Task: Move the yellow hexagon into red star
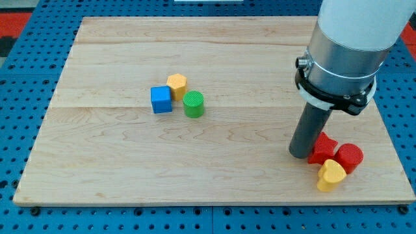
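Observation:
The yellow hexagon [177, 83] sits left of the board's middle, touching a blue cube [161, 99] at its lower left and close to a green cylinder [193, 104] at its lower right. The red star [322, 147] lies near the view's lower right. My tip [299, 154] rests on the board right against the star's left side, far to the right of the hexagon.
A red cylinder [349, 157] sits just right of the star, and a yellow heart-like block [331, 174] lies below them near the wooden board's [117, 162] bottom edge. The arm's grey and white body [344, 45] fills the upper right.

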